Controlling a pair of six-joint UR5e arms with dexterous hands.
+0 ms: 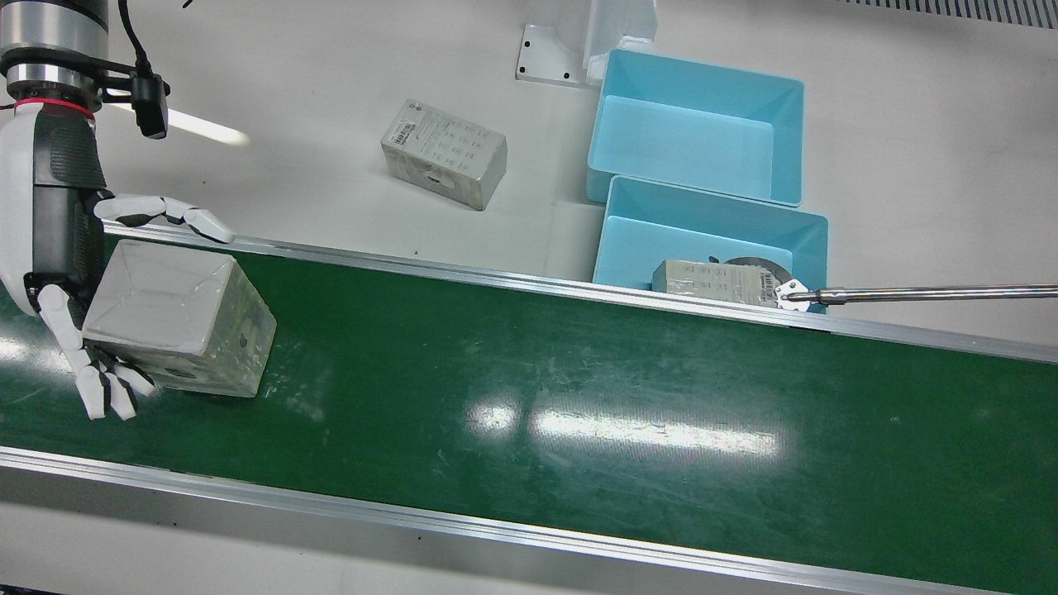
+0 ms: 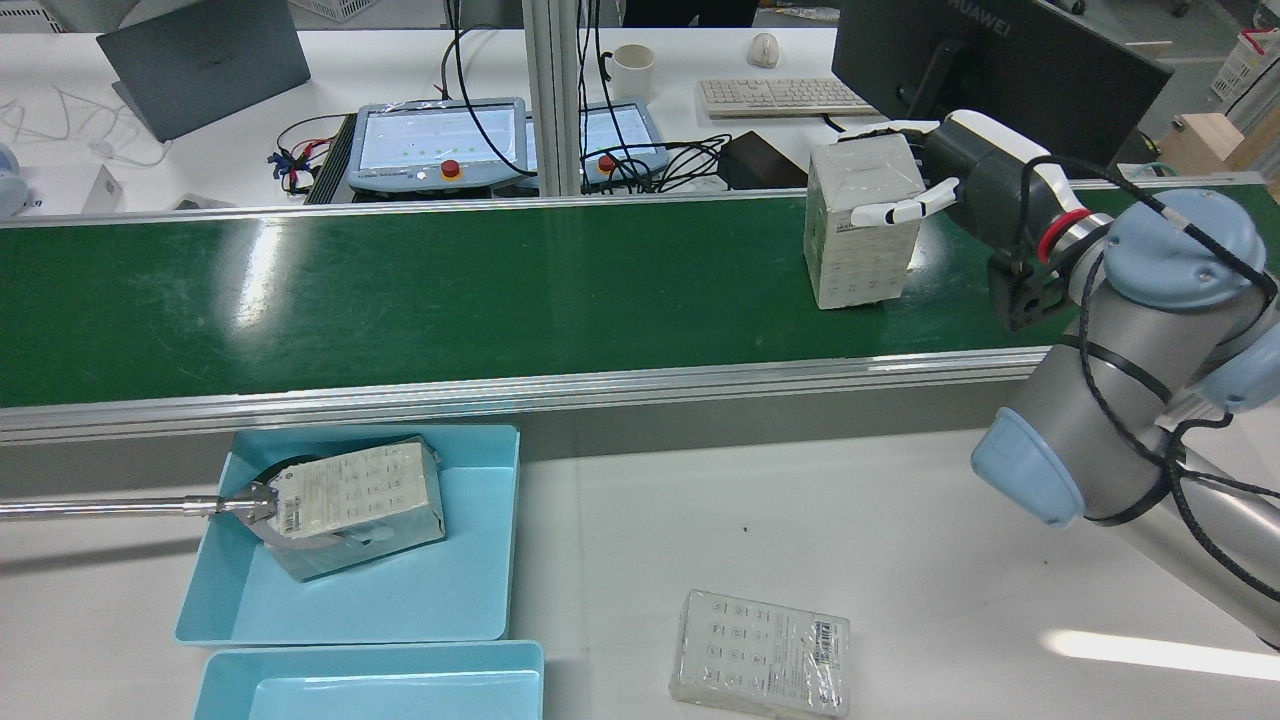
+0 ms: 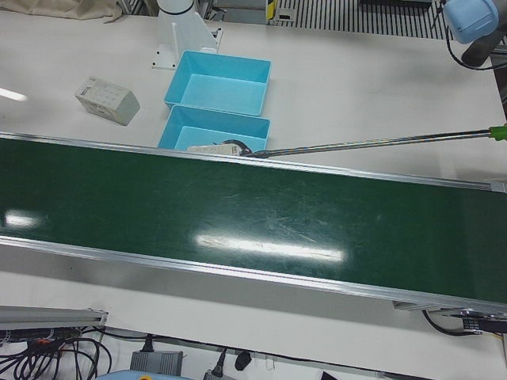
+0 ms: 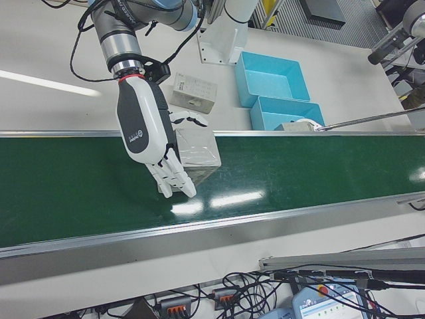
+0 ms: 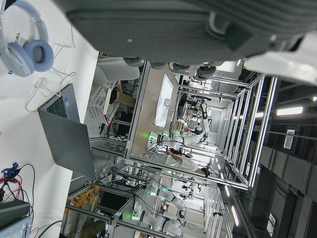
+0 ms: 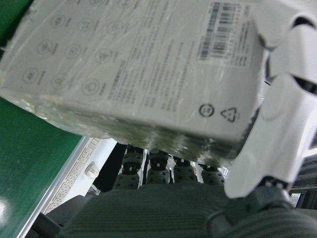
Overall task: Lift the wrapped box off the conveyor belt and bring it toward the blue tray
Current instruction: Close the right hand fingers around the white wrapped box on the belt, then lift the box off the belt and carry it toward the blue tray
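Observation:
The wrapped box [image 1: 178, 318] stands upright at the belt's end on the green conveyor [image 1: 579, 388]. My right hand [image 1: 74, 273] is partly closed around it, thumb on one side and fingers on the opposite side. I cannot tell if the box touches the belt. The rear view shows the same hold on the box [image 2: 862, 225] by the right hand [image 2: 960, 170]. The right hand view is filled by the box [image 6: 133, 64]. The blue tray [image 1: 661, 240] lies beyond the belt's far rail. Of my left hand only the dark palm [image 5: 163, 25] shows.
A second blue tray [image 1: 686, 140] sits behind the first. A metal rod [image 1: 934, 292] reaches into the near tray and clamps another wrapped box [image 1: 715, 281]. A third wrapped box [image 1: 444, 153] lies on the white table. Monitors and cables stand past the belt [image 2: 500, 140].

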